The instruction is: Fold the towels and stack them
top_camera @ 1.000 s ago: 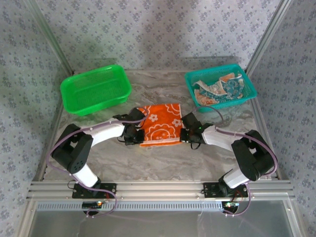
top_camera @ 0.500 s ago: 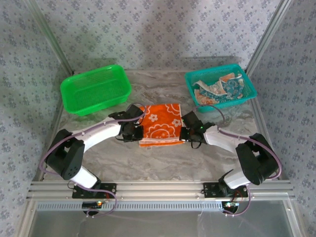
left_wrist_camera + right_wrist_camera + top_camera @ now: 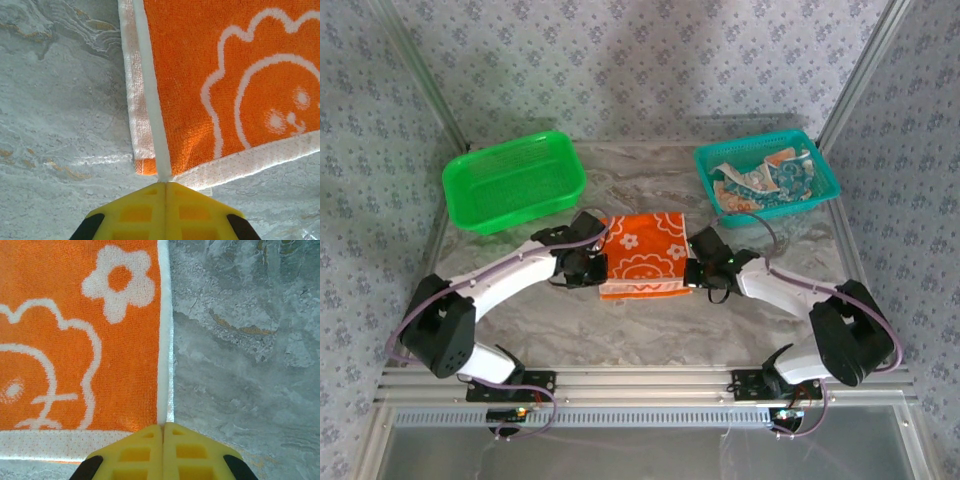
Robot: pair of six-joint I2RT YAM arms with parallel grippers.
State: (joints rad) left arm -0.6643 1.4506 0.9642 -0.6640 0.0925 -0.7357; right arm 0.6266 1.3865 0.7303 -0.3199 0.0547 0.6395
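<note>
An orange towel (image 3: 642,254) with white flower and cartoon prints lies at the table's middle, with a second layer showing under its left edge (image 3: 134,110). My left gripper (image 3: 596,272) is shut on its near-left corner (image 3: 165,176), the yellow fingertips (image 3: 145,210) pressed together. At the near-right corner (image 3: 164,421), my right gripper (image 3: 691,275) is likewise shut on the white hem, its fingertips (image 3: 187,452) touching. More towels (image 3: 760,180), pale teal and peach, lie crumpled in the teal basket.
The teal mesh basket (image 3: 823,186) stands at the back right and a green mesh basket (image 3: 513,182) at the back left. Metal frame posts rise at both back corners. Bare marble table (image 3: 650,325) lies between the towel and the arm bases.
Both arms have lifted their grippers a little, their elbows swinging outward toward the table's sides. The grippers stay at the orange towel's near corners, shifted slightly away from the bases.
</note>
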